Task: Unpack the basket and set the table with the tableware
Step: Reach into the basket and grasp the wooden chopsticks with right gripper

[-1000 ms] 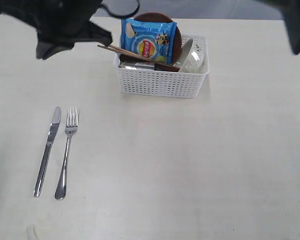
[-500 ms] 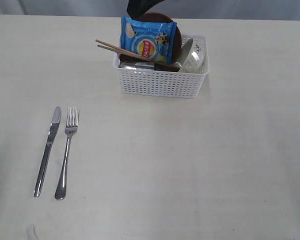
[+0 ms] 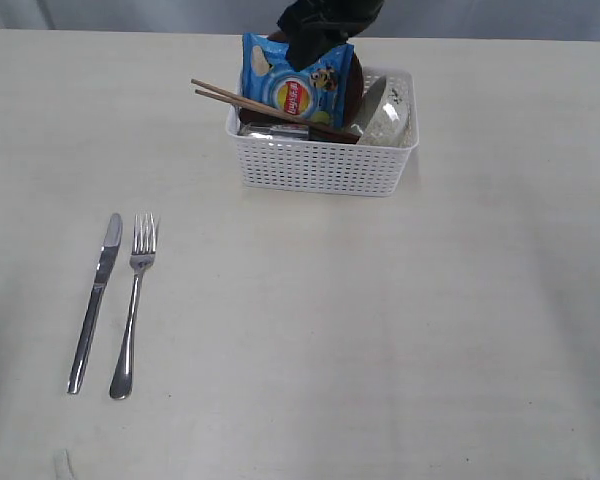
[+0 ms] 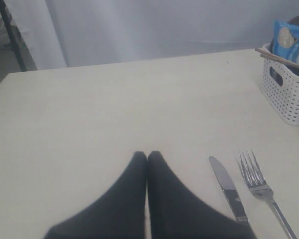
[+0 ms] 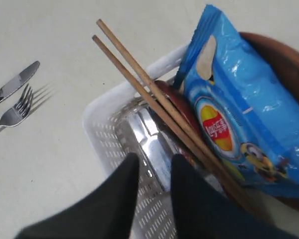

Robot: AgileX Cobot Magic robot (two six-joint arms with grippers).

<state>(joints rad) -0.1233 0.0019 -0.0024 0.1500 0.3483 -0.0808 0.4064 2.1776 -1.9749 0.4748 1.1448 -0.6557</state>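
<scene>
The basket [image 3: 325,160] is seen at the far middle of the table [image 3: 400,330], its long axis running left to right in the exterior view. The chopsticks [image 3: 265,106] are laid side by side across its left rim. Their long axis slants, with one pair of ends poking out past the rim towards the left and the other ends sunk in the basket towards the right.

A blue snack packet [image 3: 298,85] is stood upright in the basket and is backed by the brown plate [image 3: 356,82], which is set on its edge. The bowl [image 3: 385,115] is tipped on its side at the right end. In the right wrist view a shiny steel cup [image 5: 148,137] is found lying under the chopsticks.

The knife [image 3: 95,300] and fork [image 3: 132,305] are laid out on the left part of the table, well apart from the basket. They lie side by side without touching, nearly parallel. The blade tip and the tines are pointed at the far edge, and the handles are turned to the near edge.

The right gripper [image 5: 154,159] is held above the basket with its fingers narrowly parted, and nothing is gripped. The left gripper [image 4: 147,158] is kept over bare table just beside the knife. Its fingertips are pressed together, with nothing between them.
</scene>
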